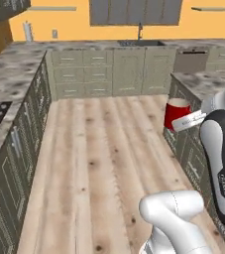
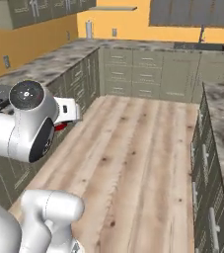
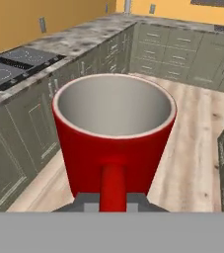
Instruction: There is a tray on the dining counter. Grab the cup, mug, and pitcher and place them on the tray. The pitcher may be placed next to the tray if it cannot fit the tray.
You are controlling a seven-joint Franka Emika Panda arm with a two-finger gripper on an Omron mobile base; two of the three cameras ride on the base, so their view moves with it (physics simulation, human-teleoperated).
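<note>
Small solid red mug [image 3: 112, 143] with a pale grey inside sitting upright right in front of the hand camera, open mouth up, side handle pointing straight back at the lens. Two-finger gripper [image 3: 112, 201] clamped tight on that handle, dark fingertips [image 3: 86, 203] tucked in on either side of it at the base. So: closed down, mug in hand, lifted clear of any surface.

Same mug [image 1: 176, 113] in the left base view, hanging in the air over the light wood plank floor [image 1: 104, 163], just beside the front of a stone-topped island [image 1: 208, 82] on the right, white hand covering part of its lower side. In the right base view, just a sliver of red [image 2: 60, 127] peeking out from behind the white arm.

Behind and left of the mug in the hand view: mottled stone counter [image 3: 69, 42] with grey-green cabinet fronts and a black cooktop [image 3: 15, 64] set into it. Orange wall at the back. Can't tell how high off the floor.
</note>
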